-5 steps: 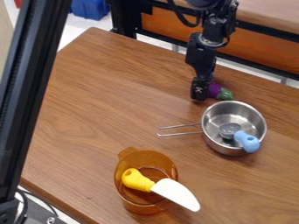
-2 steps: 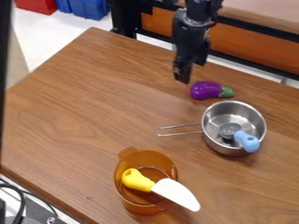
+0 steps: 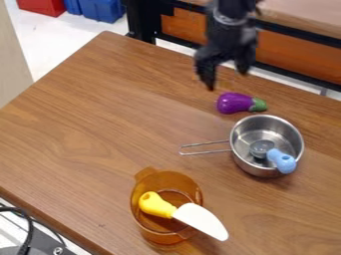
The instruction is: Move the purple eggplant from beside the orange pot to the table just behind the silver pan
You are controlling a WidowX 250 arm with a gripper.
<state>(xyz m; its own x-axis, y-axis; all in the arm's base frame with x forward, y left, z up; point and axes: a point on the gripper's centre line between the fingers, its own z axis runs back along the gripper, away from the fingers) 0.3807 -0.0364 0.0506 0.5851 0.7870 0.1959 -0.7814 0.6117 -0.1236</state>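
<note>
While the gripper [image 3: 226, 78] hangs spread wide | purple eggplant [image 3: 234, 103] nearest it, on wooden table [image 3: 100, 109] | steel pot [image 3: 248, 165] beside eggplant, blue-handled utensil [image 3: 283, 162] inside

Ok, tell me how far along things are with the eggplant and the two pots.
Apparently done: the toy knife leans in the amber pot, and a blue-handled utensil rests in the metal pot. In hand: nothing; the open claw hangs near the eggplant. Possibly left: the eggplant, lying outside both pots on the table.

The gripper [image 3: 227, 78], apparently open, hangs near the eggplant [image 3: 234, 103].
</note>
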